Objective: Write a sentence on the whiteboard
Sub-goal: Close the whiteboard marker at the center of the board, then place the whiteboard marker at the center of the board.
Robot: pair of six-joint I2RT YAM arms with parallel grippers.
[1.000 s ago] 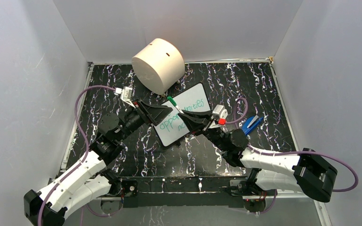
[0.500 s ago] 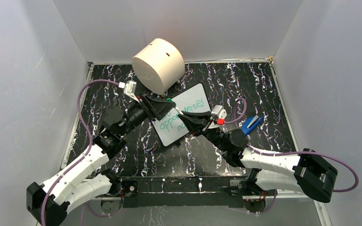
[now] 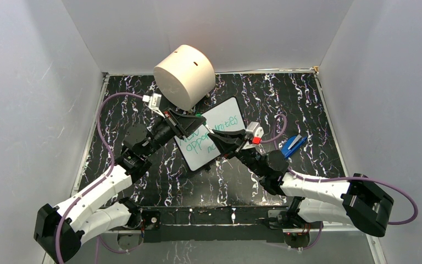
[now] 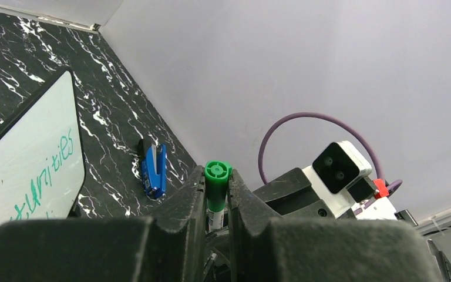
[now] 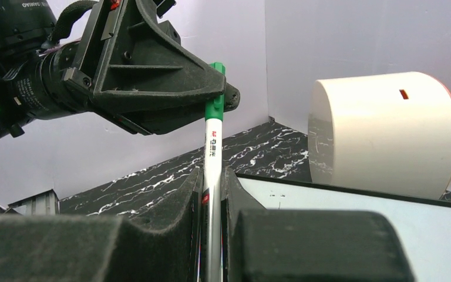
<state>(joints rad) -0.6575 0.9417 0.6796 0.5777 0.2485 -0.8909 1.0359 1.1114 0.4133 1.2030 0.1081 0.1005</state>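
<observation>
The right claw (image 3: 215, 135) is clamped on the barrel of a slim white marker with a green end (image 5: 212, 147). In its own wrist view the two dark fingers (image 5: 170, 211) press the barrel from either side, and the marker stands up between them.

Just above that grip, the left claw (image 4: 217, 189) is closed on the marker's green end, which pokes out between its fingertips. The two claws meet nose to nose on the one marker, the left claw reaching in from the opposite side.

Directly under both claws lies the small flat white whiteboard with rounded corners and a thin black rim (image 3: 200, 158), set aslant on the black marbled bench (image 3: 307, 110). The green handwritten sentence (image 3: 200, 142) runs across it in slanted lines. Part of it is hidden by the claws, and a word ending in "unities" reads clearly beyond them.

Off to the outer side of the right claw, apart from the whiteboard, a small blue tool (image 3: 293, 144) lies on the bench.

Beyond the left claw, at the whiteboard's far corner, stands a large cream cylinder (image 3: 184, 76).
</observation>
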